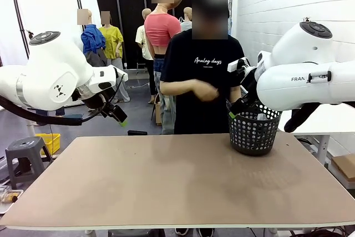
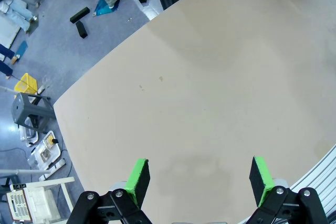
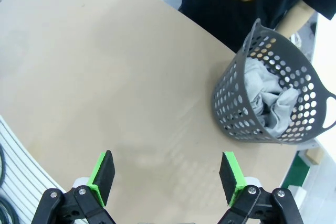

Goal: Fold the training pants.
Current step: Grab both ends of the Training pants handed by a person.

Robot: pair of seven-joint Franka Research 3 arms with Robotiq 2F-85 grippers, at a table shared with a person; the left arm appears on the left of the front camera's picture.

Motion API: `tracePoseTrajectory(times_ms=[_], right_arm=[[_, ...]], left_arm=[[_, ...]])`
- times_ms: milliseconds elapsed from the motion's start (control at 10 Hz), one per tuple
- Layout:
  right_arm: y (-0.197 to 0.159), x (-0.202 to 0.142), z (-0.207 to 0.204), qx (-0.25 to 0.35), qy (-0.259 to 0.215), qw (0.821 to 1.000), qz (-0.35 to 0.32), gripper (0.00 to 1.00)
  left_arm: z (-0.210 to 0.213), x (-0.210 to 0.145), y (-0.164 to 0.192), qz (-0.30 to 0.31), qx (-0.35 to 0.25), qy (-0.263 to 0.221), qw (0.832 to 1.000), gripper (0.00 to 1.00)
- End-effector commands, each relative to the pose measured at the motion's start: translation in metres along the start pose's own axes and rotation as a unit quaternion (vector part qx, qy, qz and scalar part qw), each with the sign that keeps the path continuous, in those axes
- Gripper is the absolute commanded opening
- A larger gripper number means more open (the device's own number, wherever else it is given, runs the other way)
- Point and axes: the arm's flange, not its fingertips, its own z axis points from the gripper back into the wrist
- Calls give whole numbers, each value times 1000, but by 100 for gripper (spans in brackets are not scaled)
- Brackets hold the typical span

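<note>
Lt grey training pants crumpled in basket; L pincer, R pincer agape, empty.

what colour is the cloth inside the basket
Plain light grey. The training pants lie bunched inside the dark mesh basket, clearest in the right wrist view.

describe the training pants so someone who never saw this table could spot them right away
Start at the tan table: toward the robot's right, near its far edge, stands a dark mesh basket. The training pants are the crumpled light grey cloth lying inside it. They are the soft, pale thing within the basket's stiff, hole-dotted wall.
</note>
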Motion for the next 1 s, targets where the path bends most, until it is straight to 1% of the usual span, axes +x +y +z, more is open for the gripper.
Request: tracePoseTrajectory(times_ms=[0,900], right_arm=[[0,0,0,0,0,1000,0,100],[0,0,0,0,0,1000,0,100]], left_arm=[[-1,-1,1,-2,0,1,1000,100],[-1,-1,1,-2,0,1,1000,100]])
